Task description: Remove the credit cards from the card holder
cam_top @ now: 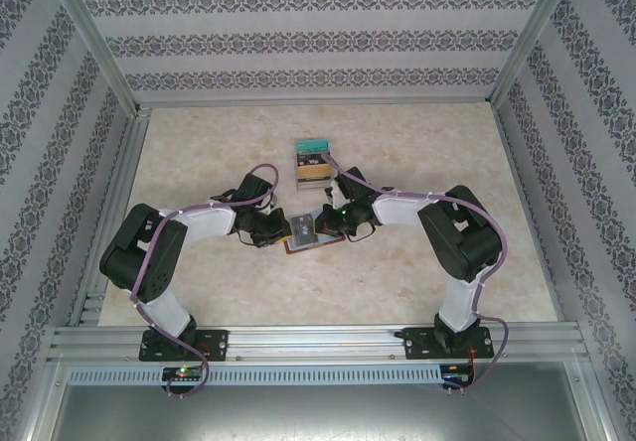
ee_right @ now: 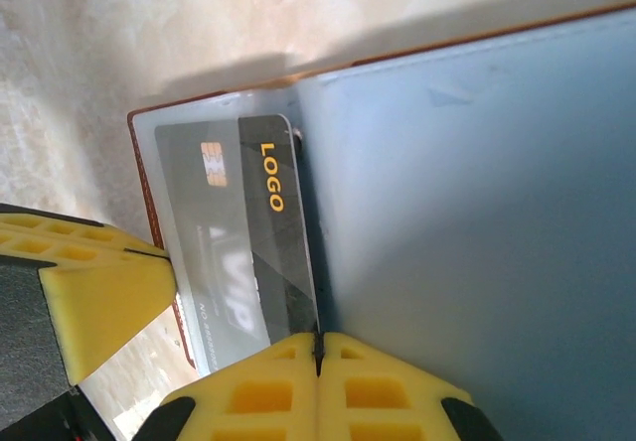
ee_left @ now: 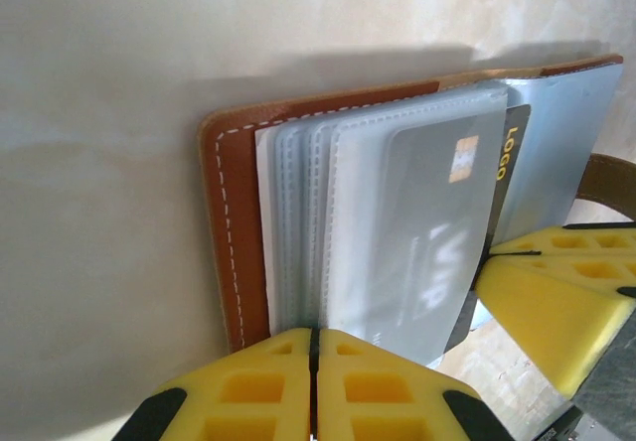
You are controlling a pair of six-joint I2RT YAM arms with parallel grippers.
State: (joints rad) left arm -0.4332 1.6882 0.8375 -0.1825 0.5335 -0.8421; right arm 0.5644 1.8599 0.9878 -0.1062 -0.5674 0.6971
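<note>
Stitched brown leather card holder (ee_left: 234, 262) lies open mid-surface (cam_top: 199, 153).
Left gripper (ee_left: 313, 337) is closed on its clear plastic sleeves (ee_left: 348, 222); right gripper (ee_right: 318, 340) is closed too, seemingly on the glossy grey credit card (ee_right: 248, 222).

One card holder (ee_left: 235, 242), one visible credit card (ee_right: 270, 224), one stepped stack (cam_top: 314, 161).

The holder (ee_left: 234, 232) lies open and flat, brown stitched leather, with its clear sleeves fanned out at the left gripper's (ee_left: 314, 362) closed tips. A dark grey card (ee_right: 248, 232) with a gold chip and orange LOGO sits sleeved, beside the right gripper (ee_right: 319, 357).
</note>
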